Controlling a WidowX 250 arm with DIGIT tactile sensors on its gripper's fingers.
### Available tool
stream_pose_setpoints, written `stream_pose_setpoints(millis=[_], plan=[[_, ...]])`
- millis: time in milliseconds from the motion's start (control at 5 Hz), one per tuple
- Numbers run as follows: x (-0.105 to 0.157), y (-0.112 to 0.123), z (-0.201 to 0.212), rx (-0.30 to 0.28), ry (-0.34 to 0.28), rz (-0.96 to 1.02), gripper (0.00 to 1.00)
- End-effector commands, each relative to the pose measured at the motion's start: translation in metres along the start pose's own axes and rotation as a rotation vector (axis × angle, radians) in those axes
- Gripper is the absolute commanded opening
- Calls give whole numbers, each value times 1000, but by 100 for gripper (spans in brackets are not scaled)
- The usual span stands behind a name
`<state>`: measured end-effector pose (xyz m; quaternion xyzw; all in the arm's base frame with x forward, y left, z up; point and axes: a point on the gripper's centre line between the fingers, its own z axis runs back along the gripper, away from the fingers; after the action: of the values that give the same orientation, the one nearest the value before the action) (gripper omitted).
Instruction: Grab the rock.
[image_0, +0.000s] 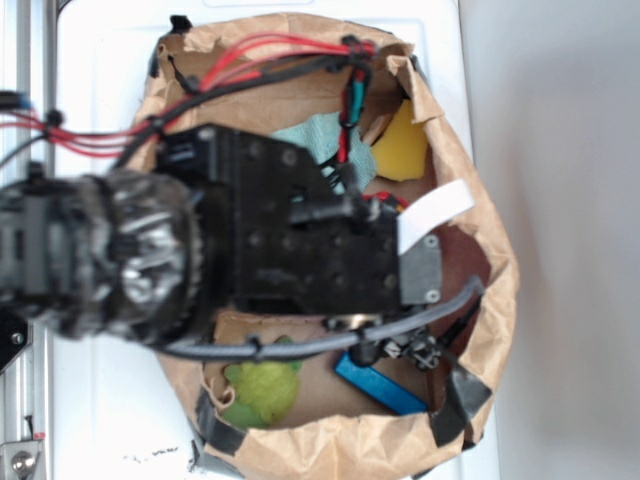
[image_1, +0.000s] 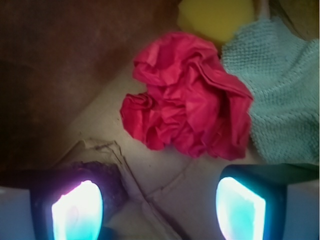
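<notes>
In the wrist view my gripper (image_1: 159, 207) is open, with its two glowing fingertips wide apart at the bottom edge. The rock (image_1: 114, 181), a dark, rough, purplish-brown lump, lies on the brown paper floor right against the left fingertip (image_1: 77, 212) and is partly hidden behind it. It sits at the left side of the gap, not between the pads. In the exterior view the rock is hidden under my arm (image_0: 300, 240), which reaches down into the paper bag (image_0: 495, 300).
A crumpled red paper ball (image_1: 187, 107) lies ahead of the gripper, with a teal knitted cloth (image_1: 280, 95) to its right and a yellow sponge (image_1: 220, 20) beyond. The exterior view shows a green plush toy (image_0: 262, 388) and a blue block (image_0: 380, 385) near the bag's front wall.
</notes>
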<state>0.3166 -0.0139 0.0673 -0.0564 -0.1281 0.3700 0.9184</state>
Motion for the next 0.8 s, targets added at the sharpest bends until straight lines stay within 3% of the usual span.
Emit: stream_pose_setpoints(millis=[0, 200, 600], plan=[[8, -12, 16, -96, 45, 37, 100], [6, -13, 22, -117, 56, 43, 100], [3, -21, 4, -99, 17, 45, 100]])
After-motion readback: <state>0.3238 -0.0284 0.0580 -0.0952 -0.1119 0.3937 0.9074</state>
